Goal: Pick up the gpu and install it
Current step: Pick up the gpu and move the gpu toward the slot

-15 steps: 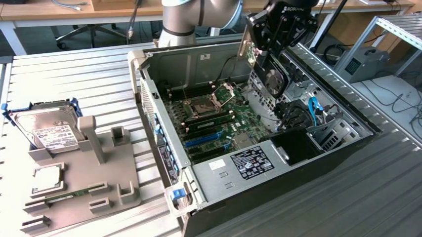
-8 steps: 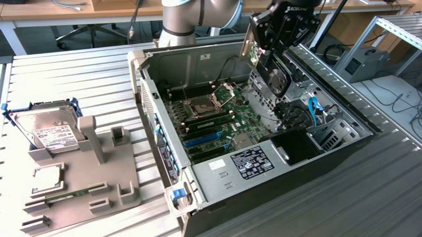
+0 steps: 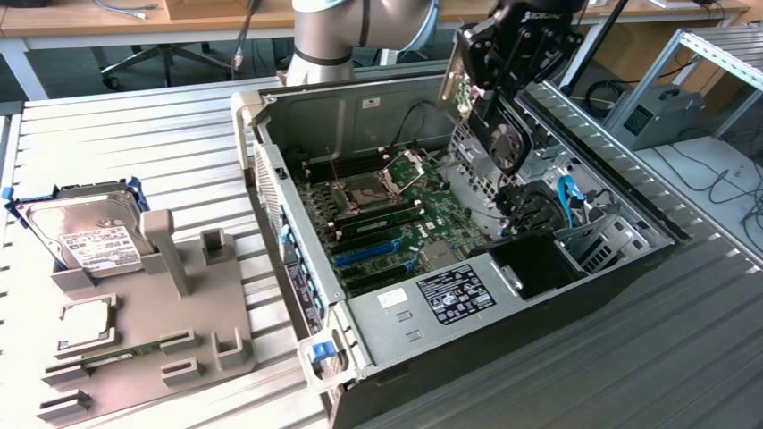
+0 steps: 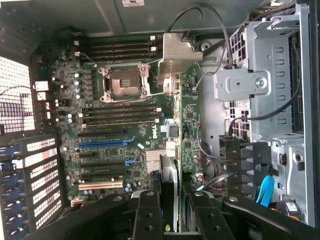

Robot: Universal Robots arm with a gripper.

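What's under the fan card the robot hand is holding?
Below the gpu lies the green motherboard with its blue slot. The hand and card hide part of it.

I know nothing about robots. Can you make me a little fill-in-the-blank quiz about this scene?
1. The black gripper is shut on the gpu, a green card with a round black ____.
2. The gpu hangs ____ the open black computer case, not yet plugged in.
3. The silver boxy hard drive with a white label stands in the grey holder, ____ the case.
Missing words: fan; above; outside.
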